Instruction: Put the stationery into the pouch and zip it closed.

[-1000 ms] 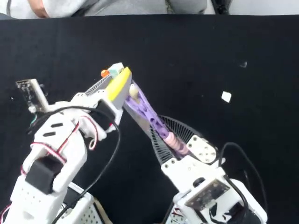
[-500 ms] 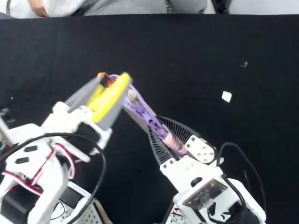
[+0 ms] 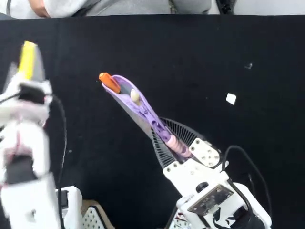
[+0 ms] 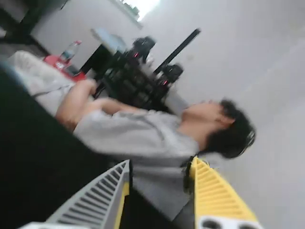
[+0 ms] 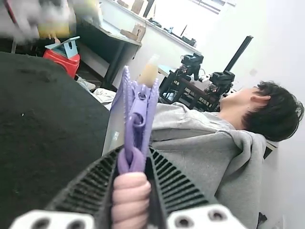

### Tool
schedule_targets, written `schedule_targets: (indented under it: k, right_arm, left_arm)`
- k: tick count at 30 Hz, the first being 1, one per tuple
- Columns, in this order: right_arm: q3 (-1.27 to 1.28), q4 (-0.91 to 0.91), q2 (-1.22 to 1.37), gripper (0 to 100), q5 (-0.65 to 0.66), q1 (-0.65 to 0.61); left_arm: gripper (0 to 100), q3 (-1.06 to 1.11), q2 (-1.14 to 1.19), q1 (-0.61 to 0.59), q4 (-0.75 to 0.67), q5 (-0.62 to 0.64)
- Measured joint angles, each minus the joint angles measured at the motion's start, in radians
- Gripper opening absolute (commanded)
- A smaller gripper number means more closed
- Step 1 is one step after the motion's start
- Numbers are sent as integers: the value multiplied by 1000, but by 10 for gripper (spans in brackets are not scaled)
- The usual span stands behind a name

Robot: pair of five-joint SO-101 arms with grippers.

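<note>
From my end, the right gripper [image 3: 167, 139] is clamped on the lower end of the purple pouch [image 3: 143, 112], which slants up over the black table [image 3: 200, 43]. An orange pen [image 3: 109, 82] pokes out of the pouch's far end. The left gripper [image 3: 27, 59] sits off at the table's left side, fingers apart with nothing between them.

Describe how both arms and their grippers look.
The left arm is white with a black cable; the left gripper has one yellow ribbed finger, one grey. The right arm is white; the right gripper has dark ribbed fingers.
</note>
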Motion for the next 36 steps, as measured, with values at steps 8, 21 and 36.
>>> schedule_targets:
  k: [8, 21, 36]
  right_arm:
    - [0, -11, 0, 11, 0, 0]
    - [52, -14, 0, 11, -9, -35]
    - [308, -54, -5, 11, -3, -63]
  left_arm:
    - [209, 126, 404, 244, -293, 2]
    - [209, -63, 600, 493, -175, -3]
    - [209, -15, -52, 594, 129, -2]
